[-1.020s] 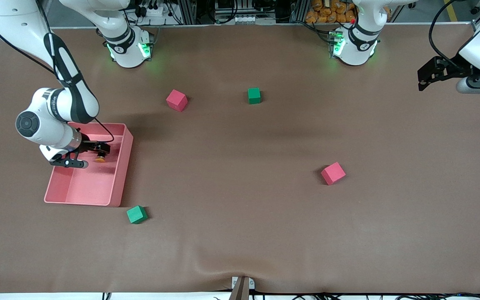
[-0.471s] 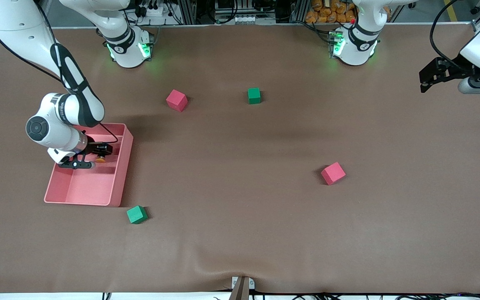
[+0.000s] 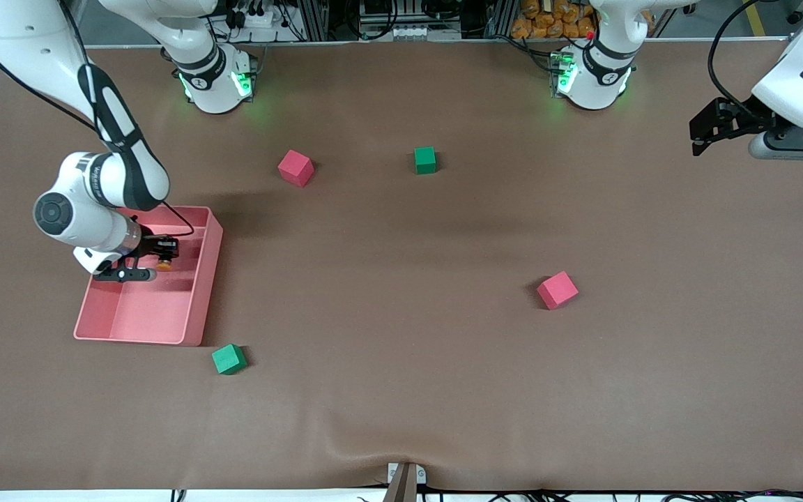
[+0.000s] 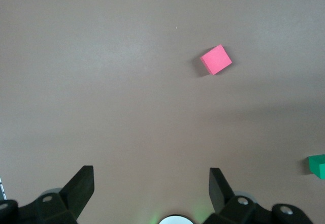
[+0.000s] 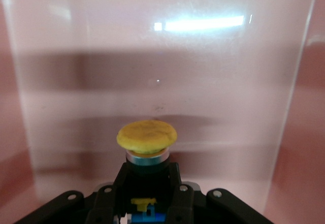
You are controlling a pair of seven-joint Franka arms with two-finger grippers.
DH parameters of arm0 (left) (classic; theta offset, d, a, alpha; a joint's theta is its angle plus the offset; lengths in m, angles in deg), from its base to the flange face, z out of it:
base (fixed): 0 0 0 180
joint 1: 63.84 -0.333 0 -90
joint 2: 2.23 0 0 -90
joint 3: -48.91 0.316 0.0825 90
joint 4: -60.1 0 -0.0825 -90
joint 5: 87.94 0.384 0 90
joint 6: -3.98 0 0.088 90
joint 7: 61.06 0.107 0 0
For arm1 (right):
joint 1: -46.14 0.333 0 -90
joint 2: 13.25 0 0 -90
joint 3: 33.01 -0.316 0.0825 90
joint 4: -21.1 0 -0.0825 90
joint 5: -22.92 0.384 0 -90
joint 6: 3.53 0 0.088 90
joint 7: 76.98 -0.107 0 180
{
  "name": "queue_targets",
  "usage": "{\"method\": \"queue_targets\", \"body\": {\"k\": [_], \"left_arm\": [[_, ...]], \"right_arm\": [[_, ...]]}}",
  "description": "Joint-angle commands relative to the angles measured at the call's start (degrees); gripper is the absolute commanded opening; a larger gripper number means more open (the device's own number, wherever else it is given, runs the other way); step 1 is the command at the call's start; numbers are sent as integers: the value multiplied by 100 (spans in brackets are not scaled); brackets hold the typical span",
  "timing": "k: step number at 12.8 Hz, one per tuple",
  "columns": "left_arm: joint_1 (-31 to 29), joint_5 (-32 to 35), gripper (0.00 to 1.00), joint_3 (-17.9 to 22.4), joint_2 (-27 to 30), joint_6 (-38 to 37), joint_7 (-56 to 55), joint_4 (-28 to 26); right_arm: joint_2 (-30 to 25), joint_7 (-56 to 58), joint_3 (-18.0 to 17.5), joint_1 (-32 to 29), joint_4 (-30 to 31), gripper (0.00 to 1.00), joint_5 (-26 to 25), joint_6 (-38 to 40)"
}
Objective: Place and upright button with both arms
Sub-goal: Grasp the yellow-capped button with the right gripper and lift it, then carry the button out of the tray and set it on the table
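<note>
The button (image 3: 164, 264) has an orange cap and a black body. My right gripper (image 3: 162, 251) is shut on it inside the pink tray (image 3: 196, 307), low over the tray floor. In the right wrist view the button (image 5: 147, 141) sits between the fingers (image 5: 110, 189), cap pointing at the tray wall (image 5: 162, 56). My left gripper (image 3: 707, 129) is open and empty, up in the air over the left arm's end of the table. Its fingers (image 4: 81, 184) show wide apart in the left wrist view.
Two pink cubes (image 3: 295, 167) (image 3: 557, 289) and two green cubes (image 3: 425, 160) (image 3: 228, 358) lie scattered on the brown table. The left wrist view shows one pink cube (image 4: 216, 59) and the corner of a green cube (image 4: 318, 165).
My right gripper has shifted slightly inside the tray with the button, first toward the table's middle, then back. My left gripper has moved a little toward the table's middle.
</note>
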State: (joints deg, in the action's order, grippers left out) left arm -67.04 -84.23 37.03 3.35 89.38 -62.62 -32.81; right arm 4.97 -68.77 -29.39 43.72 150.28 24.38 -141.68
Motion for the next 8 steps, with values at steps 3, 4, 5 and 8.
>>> {"method": "queue_targets", "body": {"k": [3,4,5,8], "left_arm": [[-32,68,100,-112,118,-49,103,-166],[-49,68,100,-113,127,-93,103,-157],[-67,68,100,-113,127,-102,112,-157],[-67,59,100,-113,40,-93,86,-201]], "right_arm": [[-1021,373,-19,268,-735,0,-14,1876],[-1135,382,-19,452,-928,0,-23,2175],[-1215,374,-19,732,-1191,0,-23,2526],[-1155,312,-19,1952,-2088,0,-49,3092]]}}
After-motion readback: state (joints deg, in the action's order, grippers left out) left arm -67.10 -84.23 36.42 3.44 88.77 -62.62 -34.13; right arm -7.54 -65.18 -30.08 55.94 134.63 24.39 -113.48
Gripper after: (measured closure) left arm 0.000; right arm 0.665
